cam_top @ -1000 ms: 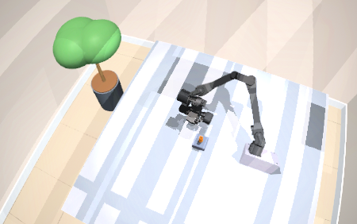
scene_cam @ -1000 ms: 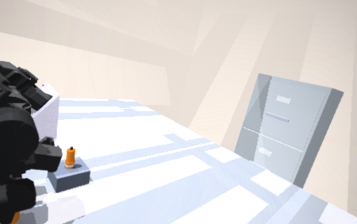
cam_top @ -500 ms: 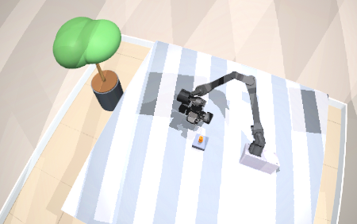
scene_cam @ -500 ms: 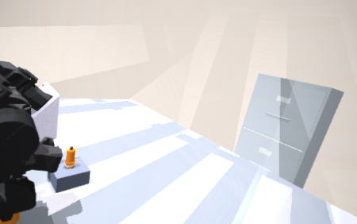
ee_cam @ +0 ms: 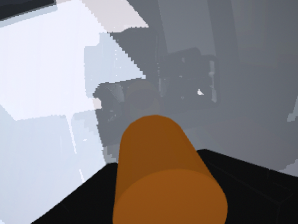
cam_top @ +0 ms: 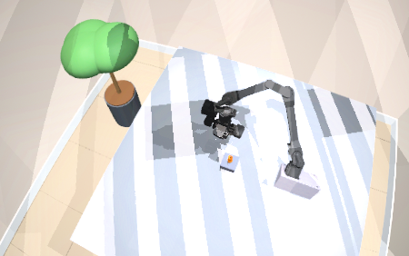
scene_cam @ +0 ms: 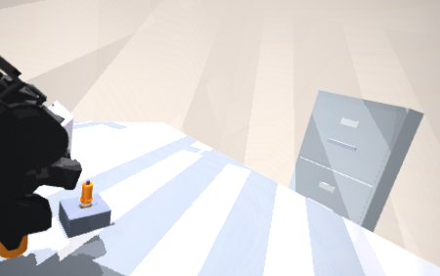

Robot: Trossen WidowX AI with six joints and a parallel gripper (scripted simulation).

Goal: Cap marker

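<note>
The orange marker (cam_top: 230,159) (scene_cam: 86,192) stands upright in the grey holder block (cam_top: 228,169) (scene_cam: 90,225), its dark tip up and bare. My gripper (cam_top: 229,132) (ee_cam: 158,167) is shut on the orange cap (scene_cam: 14,248) (ee_cam: 152,145), with a black finger on each side of it in the wrist view. The gripper and cap are beside the block, away from the marker. In the exterior view only the cap's lower end shows below the fingers; its gap to the table is hard to judge. In the top view the gripper hides the cap.
The arm's pale base box (cam_top: 297,183) stands to the right of the holder block in the top view. A potted plant (cam_top: 122,109) stands beyond the table's left edge. A grey filing cabinet (scene_cam: 342,161) stands beyond the table in the exterior view. Striped light and shadows cross the table.
</note>
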